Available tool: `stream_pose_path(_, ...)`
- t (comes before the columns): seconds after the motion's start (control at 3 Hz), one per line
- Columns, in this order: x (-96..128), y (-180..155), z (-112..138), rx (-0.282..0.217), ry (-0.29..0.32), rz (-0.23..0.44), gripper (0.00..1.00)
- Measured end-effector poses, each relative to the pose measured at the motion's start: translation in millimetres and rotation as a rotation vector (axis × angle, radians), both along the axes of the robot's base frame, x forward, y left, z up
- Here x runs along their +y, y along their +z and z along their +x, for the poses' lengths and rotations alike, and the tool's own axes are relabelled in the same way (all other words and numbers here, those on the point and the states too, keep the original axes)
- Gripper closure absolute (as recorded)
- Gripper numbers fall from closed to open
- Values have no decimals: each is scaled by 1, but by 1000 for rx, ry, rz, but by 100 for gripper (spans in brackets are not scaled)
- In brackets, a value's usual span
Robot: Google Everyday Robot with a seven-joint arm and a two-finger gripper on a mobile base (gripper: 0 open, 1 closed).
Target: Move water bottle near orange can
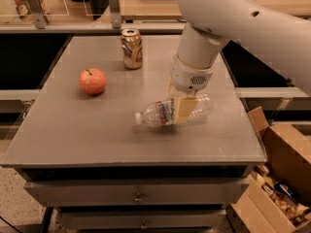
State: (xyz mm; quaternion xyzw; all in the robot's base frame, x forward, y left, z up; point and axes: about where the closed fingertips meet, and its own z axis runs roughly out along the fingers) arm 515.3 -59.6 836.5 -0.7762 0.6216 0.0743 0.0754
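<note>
The water bottle [163, 113] lies on its side on the grey table [73, 130], right of centre, white cap pointing left. My gripper [183, 108] comes down from above and its pale fingers [184, 111] straddle the bottle's middle, shut on it. The orange can [131, 48] stands upright at the back of the table, well apart from the bottle, up and to the left of it.
A red-orange apple [93, 81] sits on the left part of the table. Open cardboard boxes [279, 178] stand on the floor at the right. A counter with a clear partition [114, 6] runs behind the table. Drawers [138, 195] are below the tabletop.
</note>
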Motion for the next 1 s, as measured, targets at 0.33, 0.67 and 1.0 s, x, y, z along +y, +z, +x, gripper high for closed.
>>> stream_pose_path(0.33,0,15,27,-37,-51,-28,100)
stream_pose_path(0.67,7,37,67,-105,-107,-72,100)
stream_pose_path(1.0,14,53,100,-184,-133,-81,100)
